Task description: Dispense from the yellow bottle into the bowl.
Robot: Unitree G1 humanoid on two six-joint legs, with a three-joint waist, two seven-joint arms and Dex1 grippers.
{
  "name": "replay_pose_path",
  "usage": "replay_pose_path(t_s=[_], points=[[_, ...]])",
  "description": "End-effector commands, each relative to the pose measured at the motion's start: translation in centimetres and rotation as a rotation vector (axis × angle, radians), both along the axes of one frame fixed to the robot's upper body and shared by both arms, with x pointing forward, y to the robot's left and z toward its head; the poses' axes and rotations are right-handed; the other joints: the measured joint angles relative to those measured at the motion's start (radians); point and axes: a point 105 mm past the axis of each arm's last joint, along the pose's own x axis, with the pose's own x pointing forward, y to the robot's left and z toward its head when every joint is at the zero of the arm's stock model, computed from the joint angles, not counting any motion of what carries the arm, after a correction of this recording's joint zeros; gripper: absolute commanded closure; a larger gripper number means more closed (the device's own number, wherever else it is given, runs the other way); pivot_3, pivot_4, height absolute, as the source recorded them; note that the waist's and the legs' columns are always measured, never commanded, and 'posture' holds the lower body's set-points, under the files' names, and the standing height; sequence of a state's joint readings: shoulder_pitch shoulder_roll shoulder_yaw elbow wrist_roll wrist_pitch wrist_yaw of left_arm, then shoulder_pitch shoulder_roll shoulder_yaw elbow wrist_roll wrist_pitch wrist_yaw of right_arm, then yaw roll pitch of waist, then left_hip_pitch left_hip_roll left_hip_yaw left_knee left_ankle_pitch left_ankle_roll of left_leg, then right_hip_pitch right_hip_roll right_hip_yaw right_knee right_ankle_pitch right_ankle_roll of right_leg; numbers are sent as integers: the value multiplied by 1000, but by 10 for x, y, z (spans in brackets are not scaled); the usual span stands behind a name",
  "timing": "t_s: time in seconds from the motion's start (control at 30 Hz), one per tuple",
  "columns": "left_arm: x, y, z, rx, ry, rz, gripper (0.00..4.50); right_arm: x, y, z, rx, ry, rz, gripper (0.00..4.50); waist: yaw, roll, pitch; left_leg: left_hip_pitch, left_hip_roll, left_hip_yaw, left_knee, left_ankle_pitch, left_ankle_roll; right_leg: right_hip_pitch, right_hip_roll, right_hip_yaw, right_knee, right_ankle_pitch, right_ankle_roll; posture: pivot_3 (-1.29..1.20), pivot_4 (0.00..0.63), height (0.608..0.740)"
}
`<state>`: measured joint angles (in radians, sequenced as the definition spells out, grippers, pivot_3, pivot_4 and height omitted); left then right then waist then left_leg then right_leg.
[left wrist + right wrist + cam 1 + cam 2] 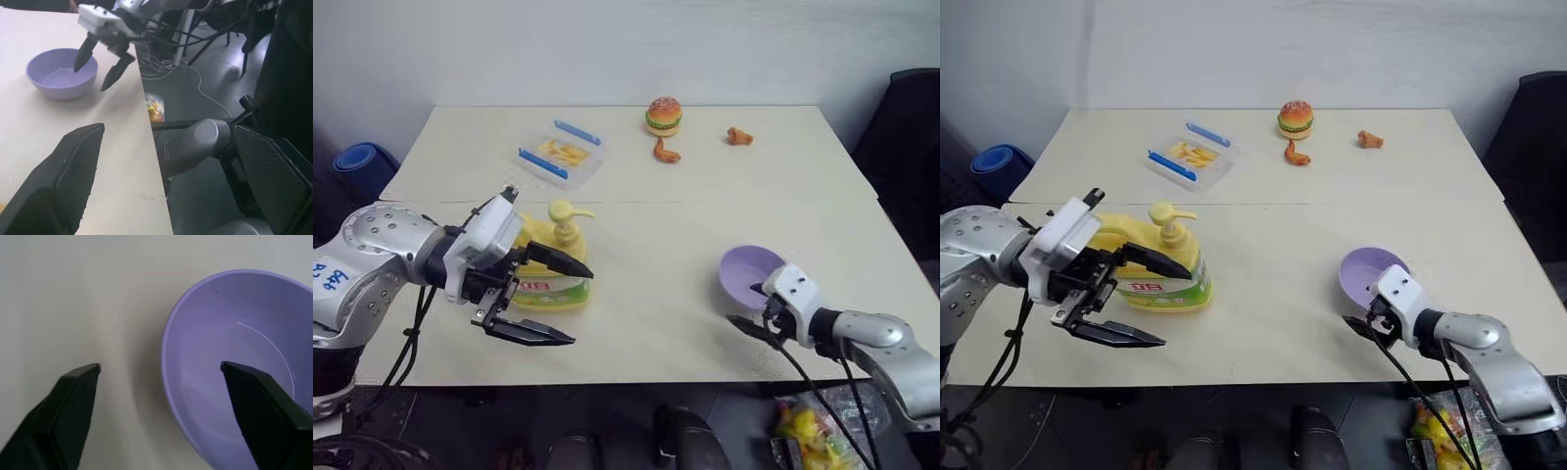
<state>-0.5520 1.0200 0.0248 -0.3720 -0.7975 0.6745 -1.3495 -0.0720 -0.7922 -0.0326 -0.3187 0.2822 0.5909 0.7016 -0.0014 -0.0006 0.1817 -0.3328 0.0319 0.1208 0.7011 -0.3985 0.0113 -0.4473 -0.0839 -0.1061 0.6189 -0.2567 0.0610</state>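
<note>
Two black fingers of the right gripper [159, 369] straddle the small lavender plastic bowl's [234, 357] near rim, spread wide, likely to grip it, while the left gripper [548, 299], gaping, hovers at five o'clock of the squat yellow pump bottle [553, 274]

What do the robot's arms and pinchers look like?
Both arms are shiny silver metal with white wrist blocks and black cables hanging loose. The left gripper and right gripper each have two pointed black fingers. The left arm wears a white sticker with blue handwriting.

bottle label [1157, 287]: is showing red writing, too small to read
left arm sticker [330, 278]: is bearing blue handwriting, not clearly readable
</note>
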Motion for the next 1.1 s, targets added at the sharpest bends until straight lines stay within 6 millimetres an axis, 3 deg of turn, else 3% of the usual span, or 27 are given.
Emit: replay_pose_path(t_s=[0.03, 0.1, 0.37, 0.43, 0.6, 0.63, 0.87, 1.03, 1.1], points=[[2, -1, 9, -9, -35, -16, 0, 7, 0, 1, -16, -33, -23, 1651, 0, 0, 0, 0, 0, 0, 0, 0, 0, 0, 0, 0, 0, 0, 0, 0, 150, 740], [4, -1, 11, -11, -41, -17, 0, 8, 1, 0, -17, -37, -30, 2286, 0, 0, 0, 0, 0, 0, 0, 0, 0, 0, 0, 0, 0, 0, 0, 0, 150, 740], [9, -3, 11, -10, -65, -21, 0, 12, 1, -8, -20, -33, -44, 2286, 0, 0, 0, 0, 0, 0, 1, 0, 0, 0, 0, 0, 1, 0, 0, 0, 150, 740], [9, -4, 13, -15, -68, -25, 0, 14, 1, -9, -22, -34, -47, 2648, 0, 0, 0, 0, 0, 0, 1, 0, 0, 0, 0, 0, 1, 0, 0, 0, 150, 740], [9, -7, 23, -51, -72, -30, 0, 16, 0, -7, -27, -47, -53, 4325, 0, 0, 0, 0, 0, 0, 2, 0, 0, 0, 0, 0, 2, 0, 0, 0, 150, 740], [9, -8, 27, -64, -76, -27, 0, 16, 0, -6, -27, -51, -51, 4455, 0, -1, 0, 0, 0, 0, 2, 0, 0, 0, 0, 0, 2, 0, 0, 0, 150, 740], [15, -9, 63, -185, -122, 28, 0, 16, 7, 10, -72, -92, 11, 4455, 0, -1, 0, 0, 1, -1, 3, 0, 0, 0, 0, 0, 2, 0, 0, 0, 150, 740], [31, 8, 117, -323, -220, 156, 0, 16, 19, 47, -183, -142, 192, 4455, -2, -1, 0, -1, 1, -1, 5, 0, 0, 0, 0, 0, 3, 0, 0, 0, 150, 740], [42, 20, 128, -329, -256, 227, 0, 14, 30, 65, -232, -148, 315, 4455, -4, -1, 0, 0, 1, -1, 5, 0, 0, 0, 1, 0, 3, 0, 0, 0, 150, 740]])
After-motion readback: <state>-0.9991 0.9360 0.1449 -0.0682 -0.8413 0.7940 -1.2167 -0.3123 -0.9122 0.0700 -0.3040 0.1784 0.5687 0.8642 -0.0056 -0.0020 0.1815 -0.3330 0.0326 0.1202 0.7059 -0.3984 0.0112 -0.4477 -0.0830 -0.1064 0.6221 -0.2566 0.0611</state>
